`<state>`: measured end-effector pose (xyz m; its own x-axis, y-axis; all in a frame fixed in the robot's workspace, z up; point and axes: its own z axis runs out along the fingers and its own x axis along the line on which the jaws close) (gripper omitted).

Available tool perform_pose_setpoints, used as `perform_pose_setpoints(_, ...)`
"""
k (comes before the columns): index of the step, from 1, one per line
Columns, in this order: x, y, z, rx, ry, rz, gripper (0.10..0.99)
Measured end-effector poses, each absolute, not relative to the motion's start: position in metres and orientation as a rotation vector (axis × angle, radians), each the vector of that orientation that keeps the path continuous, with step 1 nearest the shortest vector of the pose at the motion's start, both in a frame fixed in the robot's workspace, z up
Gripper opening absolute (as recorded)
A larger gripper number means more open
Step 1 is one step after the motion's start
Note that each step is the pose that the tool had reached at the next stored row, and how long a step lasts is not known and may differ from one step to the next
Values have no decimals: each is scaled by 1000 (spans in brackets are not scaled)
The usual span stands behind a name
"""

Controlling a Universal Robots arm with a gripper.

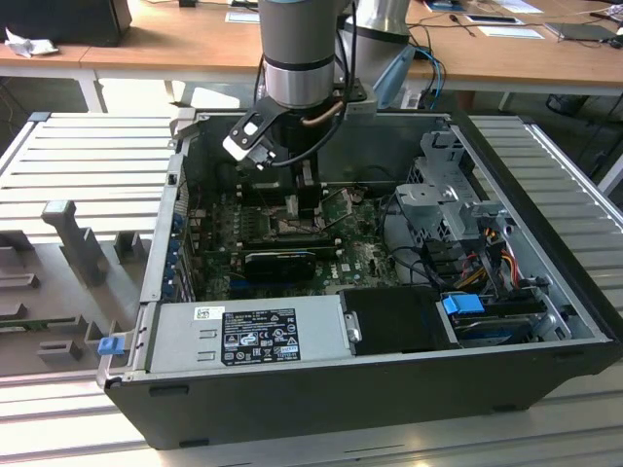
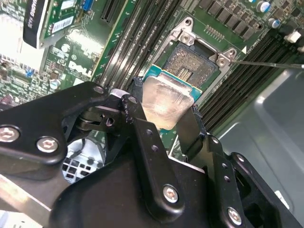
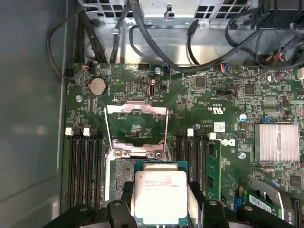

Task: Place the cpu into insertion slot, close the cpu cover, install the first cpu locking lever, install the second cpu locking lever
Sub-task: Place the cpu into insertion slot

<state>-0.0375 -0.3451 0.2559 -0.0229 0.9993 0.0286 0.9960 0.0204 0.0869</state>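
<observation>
Black jaws grip the small, square, silver-topped cpu (image 3: 160, 194) by its edges over the open, pin-filled socket (image 2: 192, 66) of a green motherboard (image 3: 213, 95). Beyond the socket, the thin hinged metal cpu cover (image 3: 137, 109) stands swung open.

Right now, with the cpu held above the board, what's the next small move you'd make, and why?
Probably a slight sideways nudge rather than a descent. The end effector grips the cpu above the insertion slot, but in the first wrist view a strip of the slot's contacts shows beside the chip, so the two do not look squared up yet.
</observation>
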Motion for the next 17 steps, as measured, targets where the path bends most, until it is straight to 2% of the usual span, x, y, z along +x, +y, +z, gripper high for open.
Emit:
perform_pose_setpoints(8, -41, -344, 246, 2193, 2191, 130, 525)
perform_pose_setpoints(17, -46, -330, 228, 2196, 2191, 135, 525)
